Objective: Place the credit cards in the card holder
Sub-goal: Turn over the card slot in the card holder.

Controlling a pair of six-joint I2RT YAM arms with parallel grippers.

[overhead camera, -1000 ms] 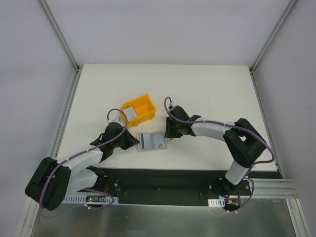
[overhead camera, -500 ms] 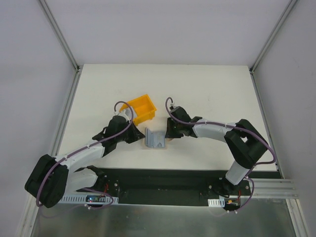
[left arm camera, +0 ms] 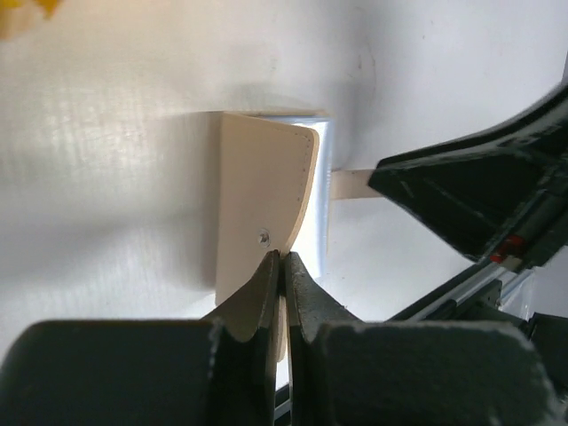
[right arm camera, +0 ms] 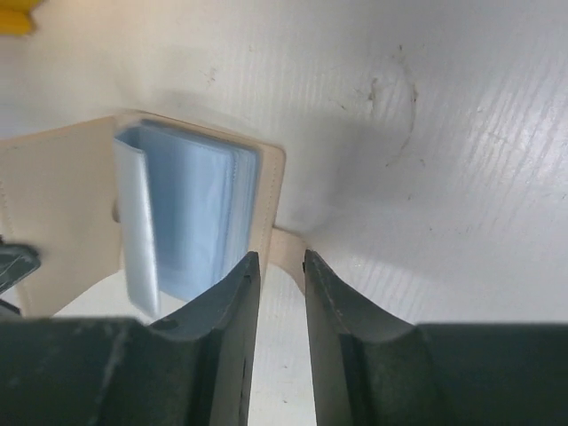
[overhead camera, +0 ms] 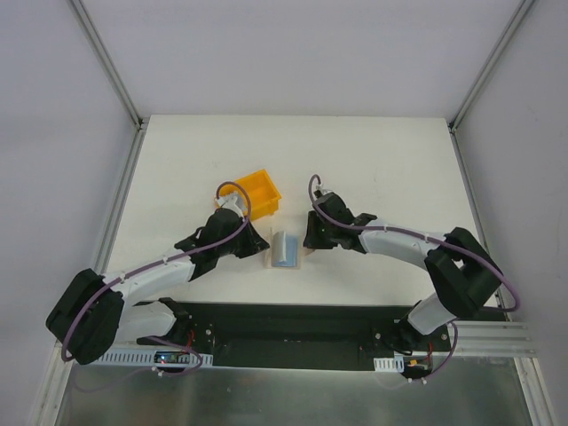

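Observation:
The beige card holder (overhead camera: pixel 284 248) stands half folded on the table between my two grippers. My left gripper (left arm camera: pixel 281 257) is shut on the edge of its raised cover (left arm camera: pixel 257 195), just below the small snap button (left arm camera: pixel 263 237). Pale blue and silvery credit cards (right arm camera: pixel 191 213) sit inside, against the holder's inner face (right arm camera: pixel 53 204). My right gripper (right arm camera: pixel 280 257) stands open at the holder's right edge, its fingertips on either side of the beige strap tab (right arm camera: pixel 288 248). From above, the left gripper (overhead camera: pixel 260 244) and the right gripper (overhead camera: pixel 308 241) flank the holder closely.
A yellow plastic bin (overhead camera: pixel 253 191) stands just behind the left gripper, and its corner shows in the right wrist view (right arm camera: pixel 16 18). The black base rail (overhead camera: pixel 293 324) runs along the table's near edge. White walls close in the table.
The holder lay open and flat a second ago. My left gripper has swung its left cover up and to the right, so it now stands half folded. The right gripper stayed at the right edge.

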